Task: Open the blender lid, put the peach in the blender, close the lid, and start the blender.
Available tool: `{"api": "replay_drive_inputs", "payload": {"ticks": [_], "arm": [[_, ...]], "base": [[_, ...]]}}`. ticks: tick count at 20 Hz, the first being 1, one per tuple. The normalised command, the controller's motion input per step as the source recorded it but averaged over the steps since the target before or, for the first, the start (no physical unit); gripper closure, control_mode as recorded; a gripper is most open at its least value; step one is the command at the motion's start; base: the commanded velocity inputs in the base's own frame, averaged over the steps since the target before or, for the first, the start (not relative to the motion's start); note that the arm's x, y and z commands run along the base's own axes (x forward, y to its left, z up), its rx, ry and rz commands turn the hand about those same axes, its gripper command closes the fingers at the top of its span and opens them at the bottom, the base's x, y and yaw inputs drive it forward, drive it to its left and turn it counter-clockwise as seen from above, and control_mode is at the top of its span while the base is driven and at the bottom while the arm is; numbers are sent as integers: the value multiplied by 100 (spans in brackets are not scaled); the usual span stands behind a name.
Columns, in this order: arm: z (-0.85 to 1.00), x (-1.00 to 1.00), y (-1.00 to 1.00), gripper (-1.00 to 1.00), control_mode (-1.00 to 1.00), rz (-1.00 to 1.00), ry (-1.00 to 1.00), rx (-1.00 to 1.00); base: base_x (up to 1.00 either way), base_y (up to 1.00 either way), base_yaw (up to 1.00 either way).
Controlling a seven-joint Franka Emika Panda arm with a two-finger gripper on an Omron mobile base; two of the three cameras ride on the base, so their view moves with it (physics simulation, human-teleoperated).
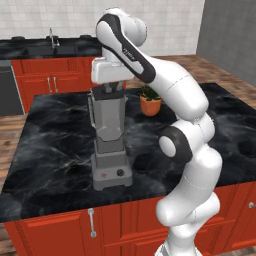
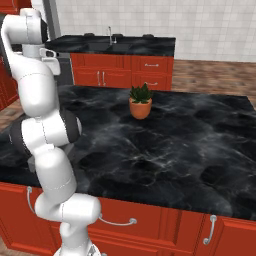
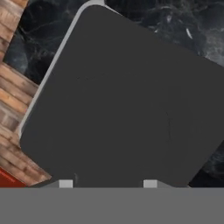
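The blender point(image 1: 110, 150) stands near the front edge of the black marble island, its black knob point(image 1: 120, 173) and small red button point(image 1: 104, 175) facing me. My gripper point(image 1: 114, 91) points down onto the top of the translucent jar point(image 1: 107, 120). In the hand view the dark grey blender lid point(image 3: 118, 100) lies flat and very close beneath the hand. The gripper point(image 3: 107, 183) has its two tips apart over the lid's near edge, and nothing shows between them. The peach is out of view.
A terracotta pot with a green plant point(image 1: 150, 105) point(image 2: 140, 107) stands behind and to the right of the blender. The island top point(image 1: 50, 150) ends in red cabinets at the front. A back counter with a faucet point(image 1: 52, 37) runs along the tiled wall.
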Motion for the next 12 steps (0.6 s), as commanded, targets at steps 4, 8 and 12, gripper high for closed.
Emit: {"api": "replay_drive_inputs", "payload": {"ticks": [4,8,12], "arm": [[-43,-21,0,100,-100,3,-9,4],[-59,-4,0,100,-100,9,-14,12],[-83,0,-18,100,-100,24,-28,27]], "base": [[0,0,0],[0,0,0],[0,0,0]]}}
